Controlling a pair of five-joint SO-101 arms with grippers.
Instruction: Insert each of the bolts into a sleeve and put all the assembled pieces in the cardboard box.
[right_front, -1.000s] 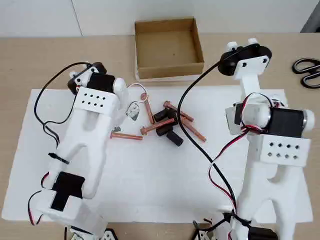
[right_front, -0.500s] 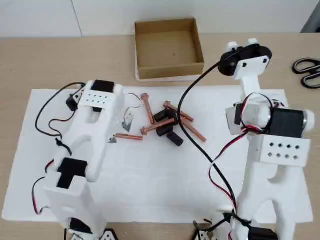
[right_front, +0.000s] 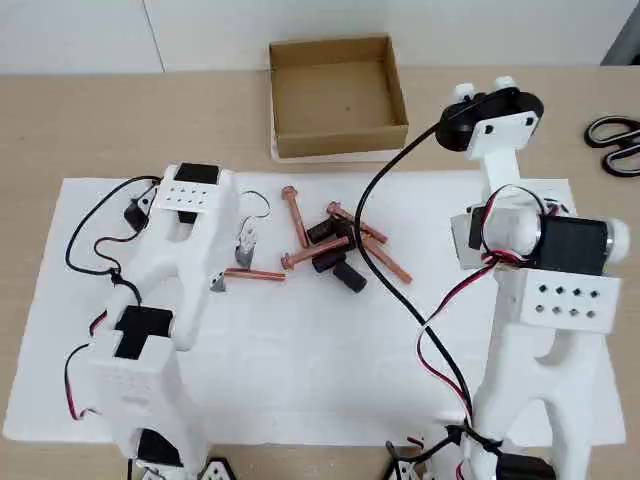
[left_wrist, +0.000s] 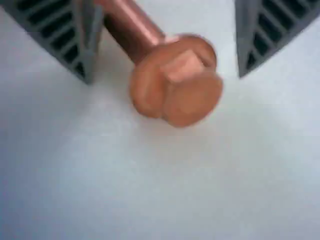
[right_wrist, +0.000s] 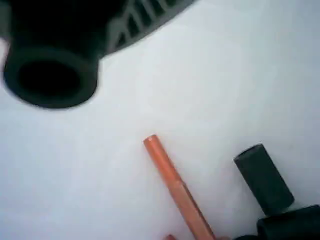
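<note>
A copper bolt lies apart from the pile on the white mat, and my left gripper stands open with one finger on each side of it. The left wrist view has the bolt's hex head between the two grey fingers. More bolts and black sleeves lie heaped at the mat's middle. My right gripper hangs to the right of the heap, shut on a black sleeve with its bore facing the camera. The cardboard box stands behind the mat.
The white foam mat covers most of the table. Scissors lie at the far right edge. Under the right wrist lie a bolt shaft and a loose sleeve. A black cable hangs over the heap's right side.
My left arm has drawn back toward the table's front, and its gripper has come down around the lone bolt. The right arm has kept still.
</note>
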